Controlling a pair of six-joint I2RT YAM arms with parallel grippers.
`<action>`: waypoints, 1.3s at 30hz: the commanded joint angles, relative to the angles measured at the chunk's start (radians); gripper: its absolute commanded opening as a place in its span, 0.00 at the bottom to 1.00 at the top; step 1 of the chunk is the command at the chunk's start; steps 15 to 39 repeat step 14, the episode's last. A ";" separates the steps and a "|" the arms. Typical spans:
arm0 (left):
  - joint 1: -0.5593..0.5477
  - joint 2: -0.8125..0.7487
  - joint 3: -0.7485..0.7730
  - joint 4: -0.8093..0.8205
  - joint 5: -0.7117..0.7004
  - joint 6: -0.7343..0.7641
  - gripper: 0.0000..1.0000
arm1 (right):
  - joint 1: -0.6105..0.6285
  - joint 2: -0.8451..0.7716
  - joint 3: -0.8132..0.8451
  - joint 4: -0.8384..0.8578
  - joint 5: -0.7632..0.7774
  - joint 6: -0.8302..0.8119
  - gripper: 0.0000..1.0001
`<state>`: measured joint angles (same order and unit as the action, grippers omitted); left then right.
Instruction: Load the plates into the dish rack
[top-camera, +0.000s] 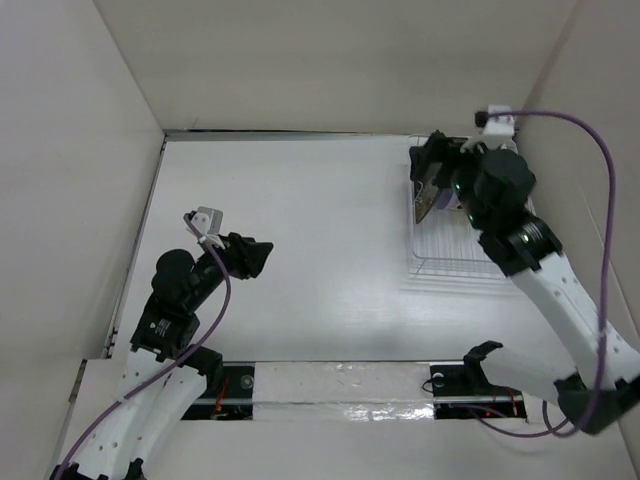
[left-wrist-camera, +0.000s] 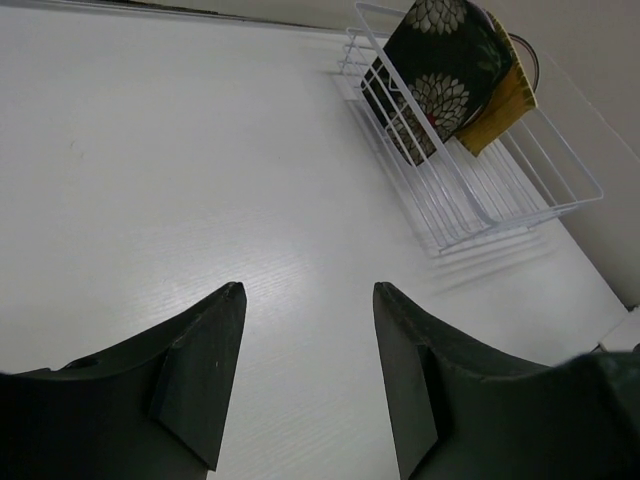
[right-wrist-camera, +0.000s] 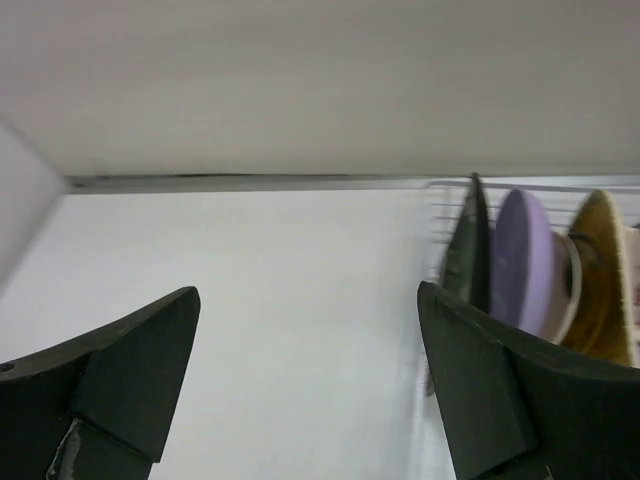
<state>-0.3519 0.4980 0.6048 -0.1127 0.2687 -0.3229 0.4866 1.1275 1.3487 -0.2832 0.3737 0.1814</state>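
The white wire dish rack (top-camera: 450, 262) stands at the back right. Several plates stand upright in its far end. The left wrist view shows the rack (left-wrist-camera: 565, 207) with the black floral square plate (left-wrist-camera: 440, 70) in front and the yellow woven square plate (left-wrist-camera: 505, 100) behind it. The right wrist view shows the floral plate edge-on (right-wrist-camera: 470, 250), the lilac plate (right-wrist-camera: 525, 265) and a yellow-brown plate (right-wrist-camera: 605, 280). My right gripper (top-camera: 428, 162) (right-wrist-camera: 308, 290) is open and empty, above the rack's far left corner. My left gripper (top-camera: 262, 255) (left-wrist-camera: 305, 290) is open and empty over the bare table at the left.
White walls close in the table at the back, left and right. The rack's near half (top-camera: 455, 245) holds no plates. A taped strip (top-camera: 340, 385) runs along the near edge between the arm bases.
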 joint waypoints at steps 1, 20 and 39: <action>-0.004 -0.024 0.052 0.059 -0.006 -0.037 0.51 | 0.046 -0.197 -0.197 0.205 -0.143 0.072 0.95; -0.004 -0.075 0.153 -0.016 -0.085 -0.059 0.57 | 0.142 -0.641 -0.635 0.273 -0.400 0.210 0.24; -0.004 -0.075 0.153 -0.016 -0.085 -0.059 0.57 | 0.142 -0.641 -0.635 0.273 -0.400 0.210 0.24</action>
